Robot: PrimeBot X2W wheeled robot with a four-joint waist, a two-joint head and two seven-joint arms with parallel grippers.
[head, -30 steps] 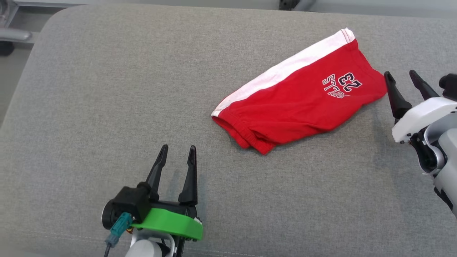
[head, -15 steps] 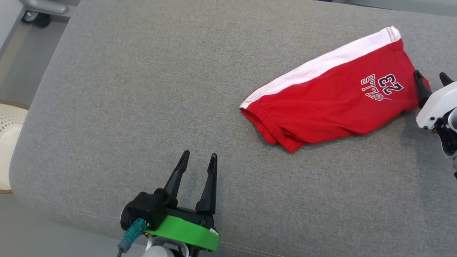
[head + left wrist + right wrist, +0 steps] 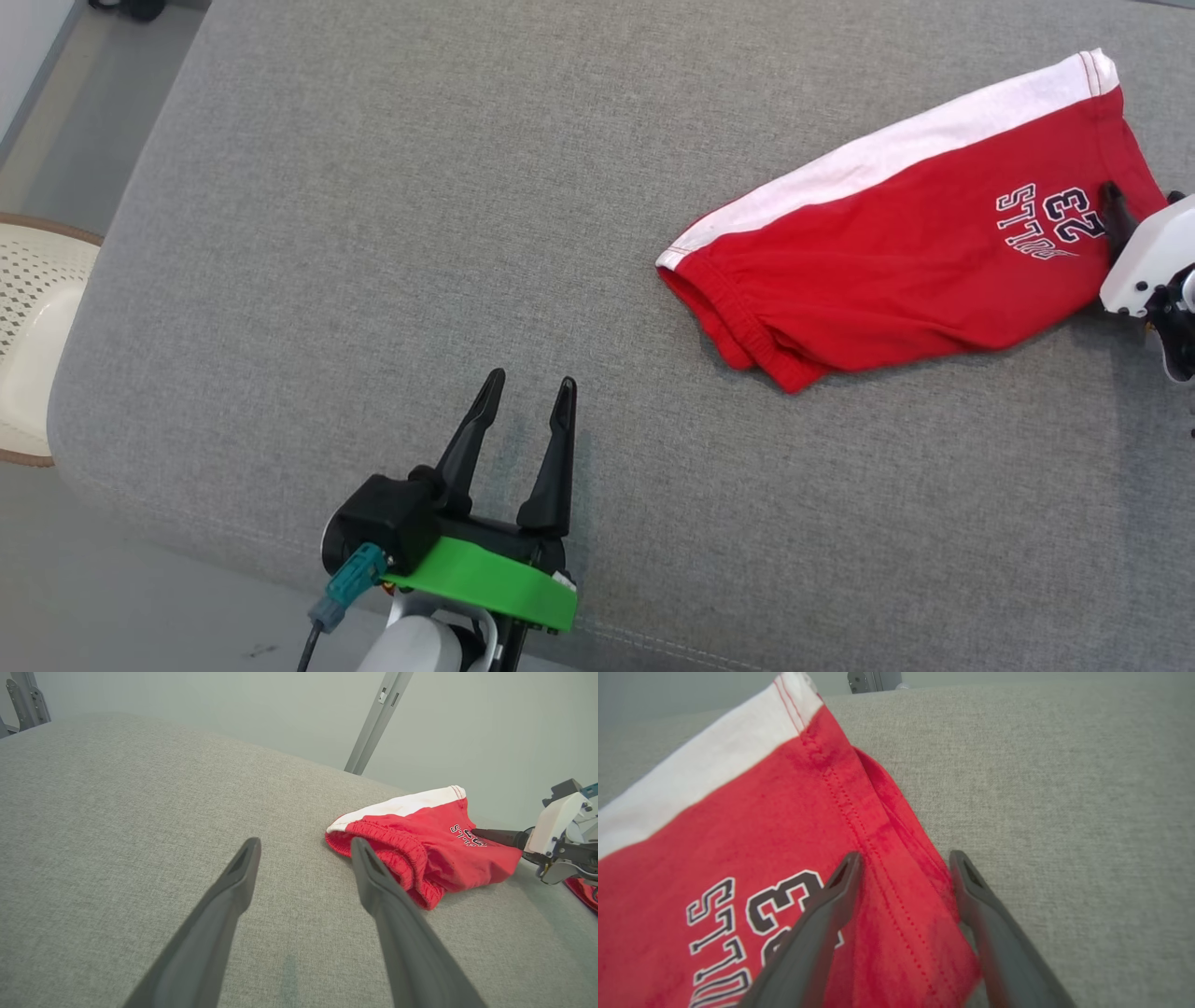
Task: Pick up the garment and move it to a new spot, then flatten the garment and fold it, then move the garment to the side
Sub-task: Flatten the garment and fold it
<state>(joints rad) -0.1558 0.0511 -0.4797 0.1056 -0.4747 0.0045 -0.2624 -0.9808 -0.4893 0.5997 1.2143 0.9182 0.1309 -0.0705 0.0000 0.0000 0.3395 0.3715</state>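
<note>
The garment [image 3: 896, 271] is a pair of red shorts with a white side stripe and "23" lettering, lying loosely flat at the right of the grey cushion [image 3: 373, 233]. My right gripper [image 3: 1141, 196] is open at the shorts' right hem. In the right wrist view that gripper [image 3: 906, 856] straddles the stitched hem of the shorts [image 3: 738, 835], one finger over the red cloth and one at its edge. My left gripper [image 3: 531, 381] is open and holds nothing near the cushion's front edge, well left of the waistband. In the left wrist view it [image 3: 304, 843] points past the waistband end of the shorts [image 3: 430, 835].
A white perforated round object [image 3: 28, 345] stands on the floor beyond the cushion's left edge. The cushion's front edge and seam [image 3: 709, 658] run just behind my left gripper. A grey metal post [image 3: 373, 723] rises behind the cushion. Bare cushion spreads left of the shorts.
The camera has swung, shifting the whole picture. Against the shorts, my right gripper has moved in from beside the hem to straddle it. My left gripper stays open.
</note>
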